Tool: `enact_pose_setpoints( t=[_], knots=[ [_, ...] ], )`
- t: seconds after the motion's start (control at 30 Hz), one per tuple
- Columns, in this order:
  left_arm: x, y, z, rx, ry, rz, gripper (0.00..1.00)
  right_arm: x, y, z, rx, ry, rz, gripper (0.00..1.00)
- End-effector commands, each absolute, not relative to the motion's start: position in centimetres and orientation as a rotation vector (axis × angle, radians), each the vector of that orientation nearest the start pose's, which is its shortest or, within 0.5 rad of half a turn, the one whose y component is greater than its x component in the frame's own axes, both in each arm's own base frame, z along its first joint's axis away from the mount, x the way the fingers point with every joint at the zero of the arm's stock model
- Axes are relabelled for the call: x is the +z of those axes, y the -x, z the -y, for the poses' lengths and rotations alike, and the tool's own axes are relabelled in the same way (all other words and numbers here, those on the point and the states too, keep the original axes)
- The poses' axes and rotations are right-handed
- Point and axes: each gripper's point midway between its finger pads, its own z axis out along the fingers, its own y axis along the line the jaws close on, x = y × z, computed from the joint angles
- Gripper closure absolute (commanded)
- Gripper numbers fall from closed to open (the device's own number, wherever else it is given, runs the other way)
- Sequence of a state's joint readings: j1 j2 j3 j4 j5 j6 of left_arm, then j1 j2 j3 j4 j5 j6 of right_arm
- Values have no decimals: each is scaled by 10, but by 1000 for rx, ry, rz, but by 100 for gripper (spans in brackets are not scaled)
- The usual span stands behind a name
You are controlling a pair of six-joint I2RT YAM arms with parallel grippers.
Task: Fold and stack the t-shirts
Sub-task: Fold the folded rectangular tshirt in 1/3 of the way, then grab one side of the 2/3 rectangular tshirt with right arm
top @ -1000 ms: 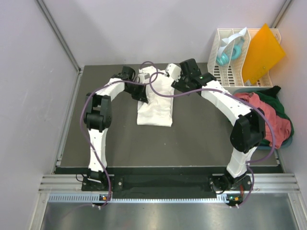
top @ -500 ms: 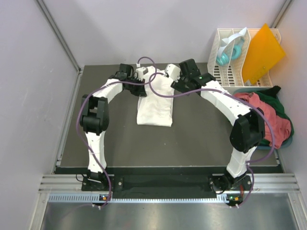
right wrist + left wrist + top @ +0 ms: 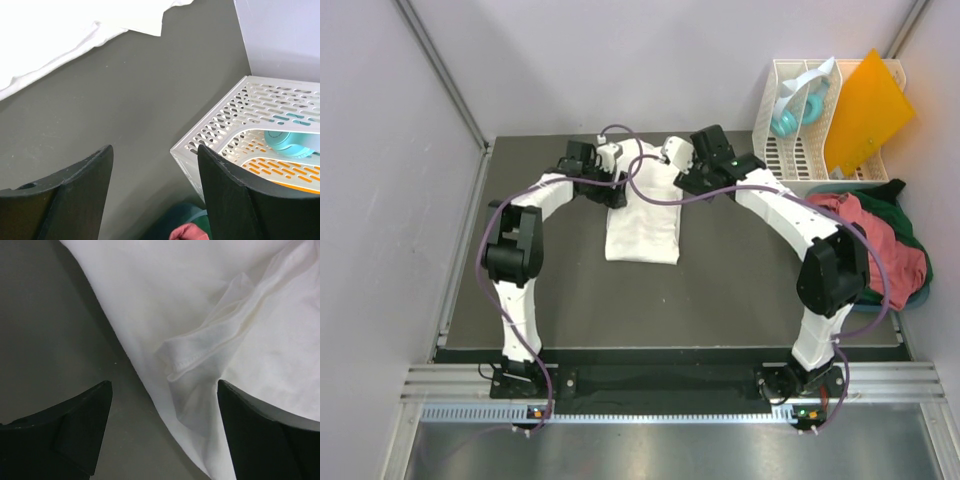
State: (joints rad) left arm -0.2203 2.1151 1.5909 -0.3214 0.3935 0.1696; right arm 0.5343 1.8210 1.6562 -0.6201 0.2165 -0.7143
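T-shirt (image 3: 210, 305) hem inside spread left end effector (image 3: 164, 387) | right end effector (image 3: 155, 150) spread, empty

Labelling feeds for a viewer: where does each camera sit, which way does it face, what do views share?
Top external: fixed above and behind the bases, facing down at the table; left arm and right arm whole.
Left wrist: on that arm, facing down past the open left claw at the white t-shirt.
Right wrist: facing down past the open right claw at table and rack.
Shared: all show the white t-shirt.
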Motion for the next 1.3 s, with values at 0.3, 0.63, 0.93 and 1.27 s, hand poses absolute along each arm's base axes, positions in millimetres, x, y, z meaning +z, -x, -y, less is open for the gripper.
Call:
enact_pose_setpoints(
  t=[0.3,0.63,0.93,1.27],
  knots=[
    [173,-555,38,204,-237,-2066,1,173,-414,-246,-236,1457,-1901,28],
    [218,-510,-55,341,-126,-2108,1,114,-323,-350,-103,1800,-1662,27],
    [237,-487,-57,317,-110,-2092,1,60,-298,-366,-61,1905,-1654,27],
    [240,-485,-54,300,-110,-2091,1,25,-332,-366,-222,1864,-1617,27]
  ],
)
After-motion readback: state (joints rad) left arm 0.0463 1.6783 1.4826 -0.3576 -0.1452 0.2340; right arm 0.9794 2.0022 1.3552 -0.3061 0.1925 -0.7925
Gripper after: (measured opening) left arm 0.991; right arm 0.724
